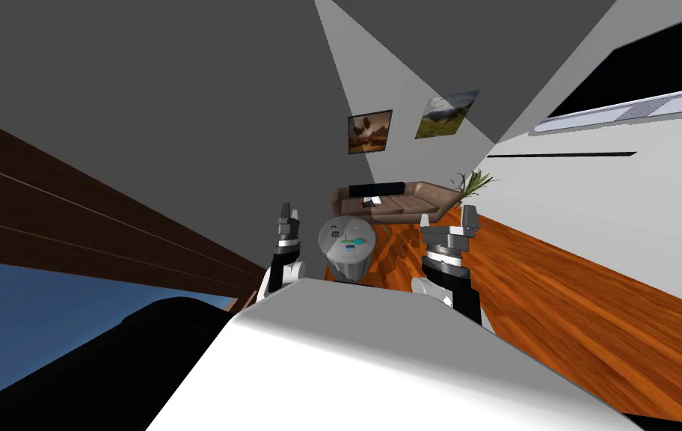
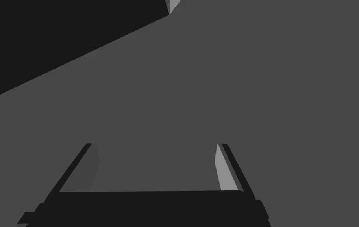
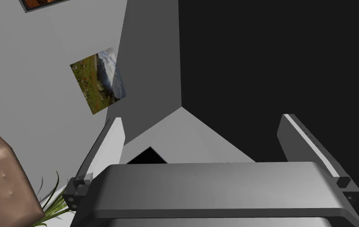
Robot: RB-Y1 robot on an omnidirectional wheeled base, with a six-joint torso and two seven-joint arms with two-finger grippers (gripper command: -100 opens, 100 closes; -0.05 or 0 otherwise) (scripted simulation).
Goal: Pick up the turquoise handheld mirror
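Observation:
The turquoise handheld mirror [image 1: 355, 241] lies small on top of a round grey table [image 1: 330, 238] a short way ahead of me, among a few other small items. My left gripper [image 1: 286, 212] is raised to the left of the table, pointing up, and in its wrist view the left gripper [image 2: 157, 151] stands open with nothing between its fingers. My right gripper [image 1: 448, 218] is raised to the right of the table; seen from its wrist, the right gripper [image 3: 202, 126] is open and empty too. Both are apart from the mirror.
A brown sofa [image 1: 399, 198] stands against the far wall behind the table, with a green plant [image 1: 472, 182] at its right end. Orange wooden floor [image 1: 556, 292] runs along the right. A dark wooden panel [image 1: 70, 217] slants along my left, a dark rounded object [image 1: 108, 359] below it.

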